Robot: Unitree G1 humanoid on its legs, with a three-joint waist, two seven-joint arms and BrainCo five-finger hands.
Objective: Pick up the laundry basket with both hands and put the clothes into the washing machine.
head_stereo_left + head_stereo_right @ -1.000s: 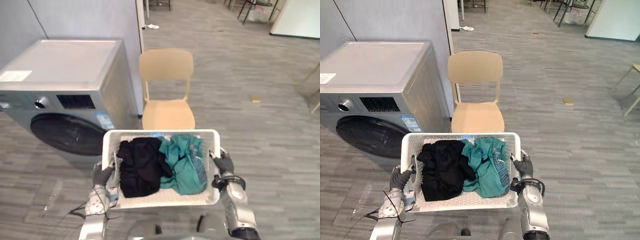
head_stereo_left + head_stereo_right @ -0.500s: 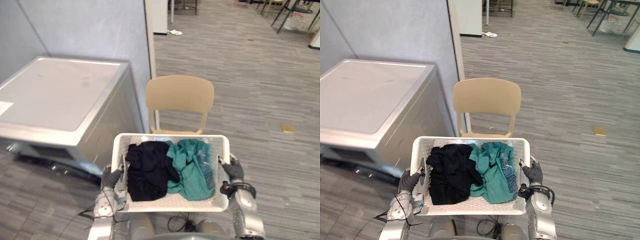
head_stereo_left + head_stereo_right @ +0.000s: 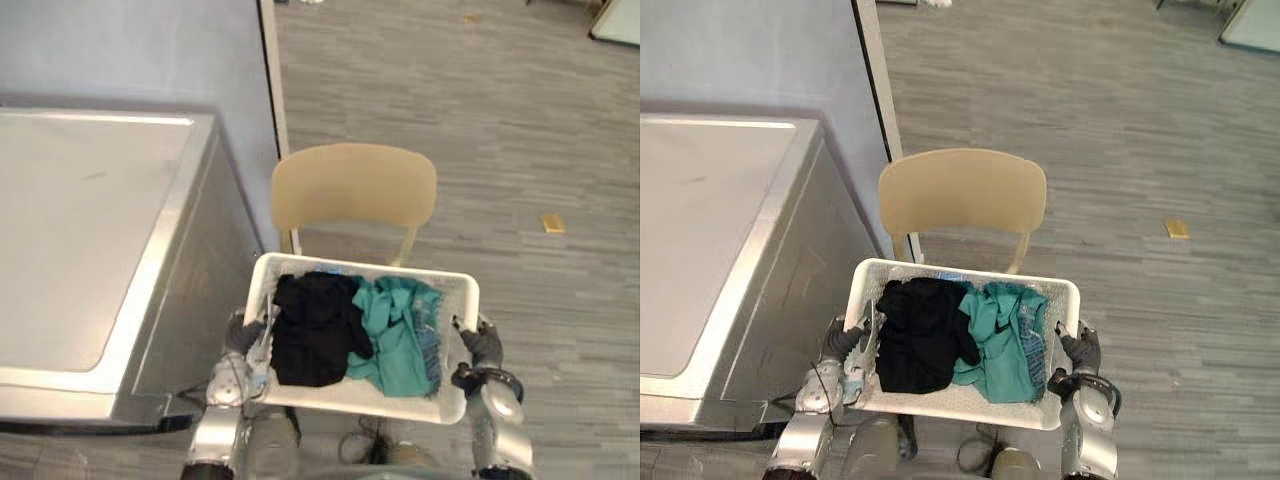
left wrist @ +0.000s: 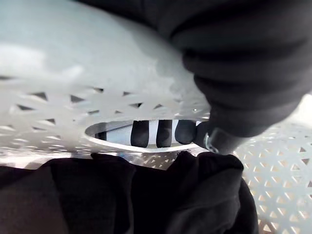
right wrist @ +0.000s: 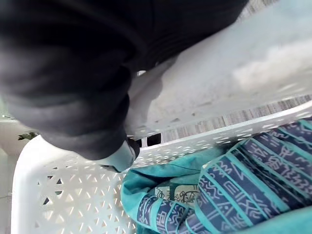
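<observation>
Half done: your left hand and right hand clamp the raised laundry basket, clothes not yet in the washing machine

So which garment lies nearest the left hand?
The black garment, beside the left hand gripping the laundry basket; the teal garment lies by the right hand.

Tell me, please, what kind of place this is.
Probably a laundry corner of a large room: a silver-grey washing machine, a white perforated plastic laundry basket holding black clothes and teal clothes, and a beige plastic chair on the grey plank floor.
</observation>
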